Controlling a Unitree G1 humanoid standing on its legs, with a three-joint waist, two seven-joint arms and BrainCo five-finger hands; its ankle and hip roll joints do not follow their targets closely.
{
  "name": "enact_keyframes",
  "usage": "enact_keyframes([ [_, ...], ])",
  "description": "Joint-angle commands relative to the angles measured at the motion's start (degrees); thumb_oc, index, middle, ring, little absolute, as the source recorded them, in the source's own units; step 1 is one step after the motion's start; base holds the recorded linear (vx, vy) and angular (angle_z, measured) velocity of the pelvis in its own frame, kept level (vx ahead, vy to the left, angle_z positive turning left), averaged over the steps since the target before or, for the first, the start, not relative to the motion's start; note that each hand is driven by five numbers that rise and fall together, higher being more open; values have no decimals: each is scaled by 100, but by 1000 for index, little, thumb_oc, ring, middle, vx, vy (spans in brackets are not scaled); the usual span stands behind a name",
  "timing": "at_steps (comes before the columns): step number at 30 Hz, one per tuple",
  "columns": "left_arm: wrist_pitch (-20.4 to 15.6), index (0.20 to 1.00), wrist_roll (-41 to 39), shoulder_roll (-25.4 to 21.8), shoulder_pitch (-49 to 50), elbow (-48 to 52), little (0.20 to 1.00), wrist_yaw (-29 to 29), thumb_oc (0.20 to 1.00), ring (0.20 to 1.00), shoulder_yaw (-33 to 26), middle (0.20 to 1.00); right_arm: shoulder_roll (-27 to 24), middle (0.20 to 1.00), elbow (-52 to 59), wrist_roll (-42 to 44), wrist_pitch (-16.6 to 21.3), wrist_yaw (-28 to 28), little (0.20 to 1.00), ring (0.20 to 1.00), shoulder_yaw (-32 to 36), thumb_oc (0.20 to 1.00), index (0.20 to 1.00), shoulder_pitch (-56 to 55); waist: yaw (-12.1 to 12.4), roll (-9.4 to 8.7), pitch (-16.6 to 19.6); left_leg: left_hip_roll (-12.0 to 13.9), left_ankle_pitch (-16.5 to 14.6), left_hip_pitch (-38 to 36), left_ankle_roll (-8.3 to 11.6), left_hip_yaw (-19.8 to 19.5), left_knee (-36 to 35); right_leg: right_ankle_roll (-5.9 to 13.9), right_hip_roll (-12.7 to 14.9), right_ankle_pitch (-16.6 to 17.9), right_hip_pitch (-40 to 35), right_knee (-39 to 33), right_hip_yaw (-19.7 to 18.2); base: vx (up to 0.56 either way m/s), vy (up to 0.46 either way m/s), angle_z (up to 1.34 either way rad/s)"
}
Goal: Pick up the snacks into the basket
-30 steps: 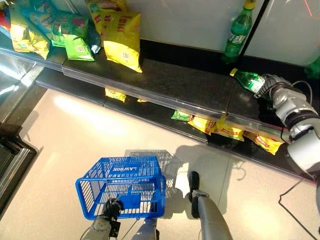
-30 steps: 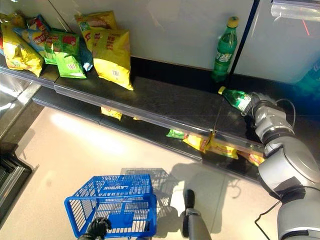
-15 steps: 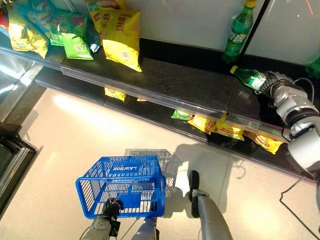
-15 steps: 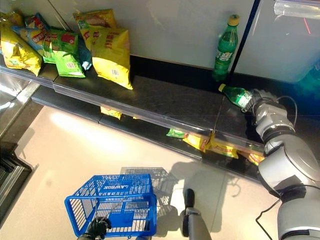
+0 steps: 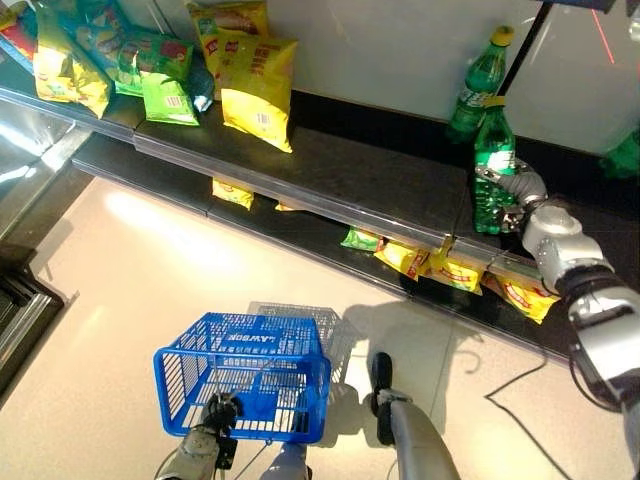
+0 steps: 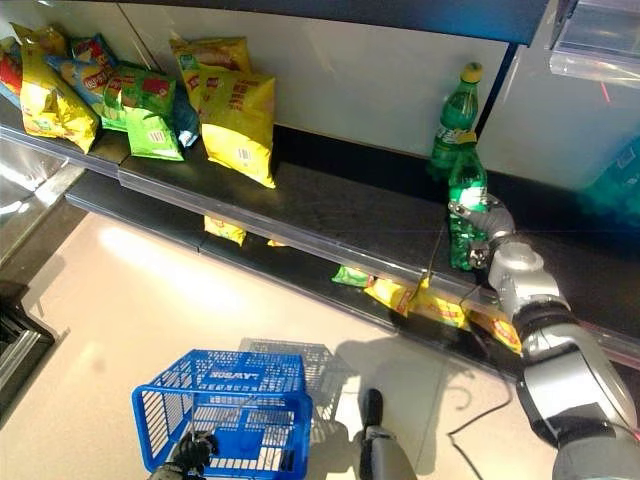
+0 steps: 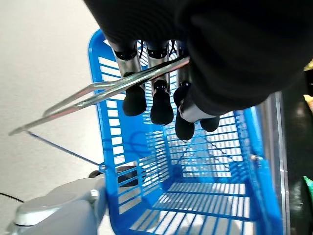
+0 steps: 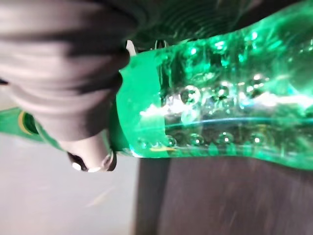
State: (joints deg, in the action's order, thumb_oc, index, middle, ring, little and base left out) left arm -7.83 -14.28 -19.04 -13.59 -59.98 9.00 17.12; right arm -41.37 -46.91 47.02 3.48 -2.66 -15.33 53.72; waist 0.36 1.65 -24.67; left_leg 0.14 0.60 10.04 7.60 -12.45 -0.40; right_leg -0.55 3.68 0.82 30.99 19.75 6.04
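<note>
My right hand [image 5: 517, 190] is shut on a green bottle [image 5: 494, 165], which is held upright just above the dark shelf [image 5: 350, 170]; close up, the bottle [image 8: 220, 112] lies against my dark fingers [image 8: 73, 98]. A second green bottle [image 5: 478, 85] stands just behind it. Low down, my left hand [image 5: 218, 415] is curled round the wire handle [image 7: 88, 93] of the blue basket [image 5: 185, 390], which hangs above the floor with nothing in it. Yellow snack bags [image 5: 258, 85] and a green bag [image 5: 165, 95] lean at the shelf's left end.
More yellow snack bags [image 5: 455, 270] and a small green one [image 5: 360, 238] lie on the lower shelf beneath the shelf's lip. Further bags [image 6: 45, 95] crowd the far left of the upper shelf. Pale floor [image 5: 200, 270] lies between the shelves and the basket.
The green bottle, tilted on its side in my right hand before, now is held upright and a little further left. The whole view has shifted slightly. The basket hangs as before.
</note>
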Motion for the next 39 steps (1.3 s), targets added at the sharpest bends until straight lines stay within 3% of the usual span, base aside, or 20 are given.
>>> enact_keyframes([
  [1, -61, 200, 318, -665, 482, 282, 200, 171, 200, 200, -262, 200, 59, 200, 1239, 521, 941, 33, 200, 200, 401, 200, 200, -463, -171, -308, 382, 125, 248, 157, 3, 229, -70, 713, 194, -62, -457, -333, -364, -4, 52, 1],
  [9, -131, 200, 224, -835, 621, 1855, 200, 88, 200, 200, -438, 200, 100, 200, 3148, 409, 914, 281, 200, 200, 713, 200, 200, -2074, -287, -439, 637, 162, 120, 15, -80, 367, -32, 799, 169, 193, -880, -892, -400, -13, 56, -8],
  [15, -144, 200, 312, -1134, 412, 3176, 200, -33, 200, 200, -459, 200, -98, 200, 4587, 240, 636, 793, 200, 200, 718, 200, 200, -3385, -393, -549, 761, 106, -60, -98, -192, 496, 121, 871, 171, 249, -1061, -1012, -580, -8, 67, -17],
  [23, -116, 200, 434, -1110, -302, 3580, 200, 32, 200, 200, -314, 200, -43, 200, 5536, -155, 200, 1392, 200, 200, 331, 200, 200, -4532, -541, -638, 862, 81, -180, -156, -265, 604, 234, 936, 177, 283, -1121, -1071, -757, 1, 44, -15],
  [29, -144, 200, 264, -897, -663, 3683, 200, 167, 200, 200, -175, 200, 258, 200, 5260, -528, -80, 1607, 200, 200, -132, 200, 200, -4992, -580, -651, 845, 77, -203, -187, -280, 655, 256, 954, 196, 274, -1157, -1060, -759, 8, 32, -4],
  [39, -165, 200, 58, -658, -911, 4120, 200, 280, 200, 200, 160, 200, 1338, 200, 3053, -2171, -293, 1344, 200, 200, -1286, 200, 200, -4479, -528, -603, 639, 34, -237, -145, -313, 686, 302, 965, 262, 247, -1054, -960, -768, 0, 10, -2],
])
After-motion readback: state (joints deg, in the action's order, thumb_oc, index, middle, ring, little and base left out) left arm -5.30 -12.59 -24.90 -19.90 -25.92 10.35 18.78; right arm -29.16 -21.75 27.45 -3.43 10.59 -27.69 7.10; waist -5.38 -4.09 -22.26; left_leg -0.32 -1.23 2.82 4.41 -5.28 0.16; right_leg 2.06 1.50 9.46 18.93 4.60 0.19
